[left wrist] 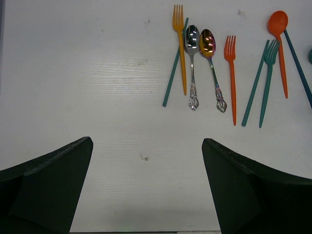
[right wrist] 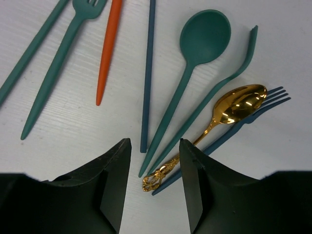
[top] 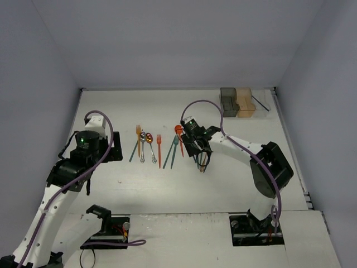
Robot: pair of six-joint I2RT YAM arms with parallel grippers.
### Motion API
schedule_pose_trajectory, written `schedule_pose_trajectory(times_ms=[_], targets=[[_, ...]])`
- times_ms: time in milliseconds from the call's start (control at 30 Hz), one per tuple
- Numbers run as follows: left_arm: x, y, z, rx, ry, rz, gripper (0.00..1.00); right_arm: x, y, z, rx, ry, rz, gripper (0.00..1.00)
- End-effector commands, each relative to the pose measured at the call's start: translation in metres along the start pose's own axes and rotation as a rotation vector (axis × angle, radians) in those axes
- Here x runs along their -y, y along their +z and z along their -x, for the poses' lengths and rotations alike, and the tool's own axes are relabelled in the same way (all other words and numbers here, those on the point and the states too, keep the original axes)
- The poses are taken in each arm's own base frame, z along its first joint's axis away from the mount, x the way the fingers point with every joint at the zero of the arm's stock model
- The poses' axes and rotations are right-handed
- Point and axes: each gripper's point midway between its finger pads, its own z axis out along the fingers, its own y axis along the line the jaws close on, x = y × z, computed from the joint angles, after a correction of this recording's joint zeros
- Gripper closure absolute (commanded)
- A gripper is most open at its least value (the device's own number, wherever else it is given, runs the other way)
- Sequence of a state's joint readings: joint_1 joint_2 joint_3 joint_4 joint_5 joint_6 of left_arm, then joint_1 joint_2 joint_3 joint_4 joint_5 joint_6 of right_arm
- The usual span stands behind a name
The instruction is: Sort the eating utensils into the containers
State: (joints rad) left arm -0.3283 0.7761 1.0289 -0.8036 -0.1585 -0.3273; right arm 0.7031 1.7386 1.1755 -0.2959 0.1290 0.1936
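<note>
Table (top: 111, 111): white, walled in pale grey on three sides.
Top view, bins (top: 244, 102): three side by side at the far right corner, dark grey, orange-tan and clear, within the right arm's reach.
Top view, stick (top: 260, 103): thin and dark, at the clear bin (perhaps a chopstick; too small to be sure).
Top view, utensils (top: 159, 146): in a loose row mid-table, well apart from the bins, so most sorting looks undone.
Top view, right gripper (top: 201, 161): low over the row's right end, arm stretched across, likely to take a piece there.
Left wrist, left gripper (left wrist: 147, 142): jaws wide apart, empty, over bare table on the near side of the row's left part; silver spoon (left wrist: 191, 46) lies ahead.
Right wrist, right gripper: jaws apart, nothing between them, straddling the handle ends of the teal spoon (right wrist: 204, 36) and gold spoon (right wrist: 239, 102).
Risk: those handles crowd a blue-grey fork (right wrist: 246, 123), so a pinch may catch two.
</note>
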Motion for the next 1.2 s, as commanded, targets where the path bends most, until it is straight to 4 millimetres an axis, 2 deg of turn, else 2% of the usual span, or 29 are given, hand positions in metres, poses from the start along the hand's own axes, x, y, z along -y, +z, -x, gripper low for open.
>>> schedule_pose_trajectory(times_ms=[0,300,467,800,900,1067,1167], targets=[[0.004,-0.004,0.017,0.073,-0.027,-0.016,0.06,-0.012,-0.006,0.012,0.075,0.049,0.05,0.61],[0.006,-0.01,0.013,0.074,-0.028,-0.042,0.06,-0.021,0.011,0.009,0.056,0.04,0.072,0.71],[0.004,-0.013,0.012,0.072,-0.02,-0.039,0.06,-0.024,0.02,0.009,0.042,0.034,0.069,0.71],[0.001,-0.015,0.006,0.064,-0.011,-0.036,0.06,-0.019,0.036,-0.006,-0.002,0.036,0.032,0.72],[0.001,-0.015,0.007,0.065,-0.008,-0.037,0.06,-0.019,0.04,-0.018,-0.029,0.036,0.031,0.79],[0.001,-0.016,0.008,0.069,-0.003,-0.034,0.06,-0.016,0.039,-0.026,-0.04,0.044,0.023,1.0],[0.001,-0.015,0.008,0.065,-0.003,-0.036,0.06,-0.014,0.035,-0.021,-0.022,0.05,0.014,1.0]])
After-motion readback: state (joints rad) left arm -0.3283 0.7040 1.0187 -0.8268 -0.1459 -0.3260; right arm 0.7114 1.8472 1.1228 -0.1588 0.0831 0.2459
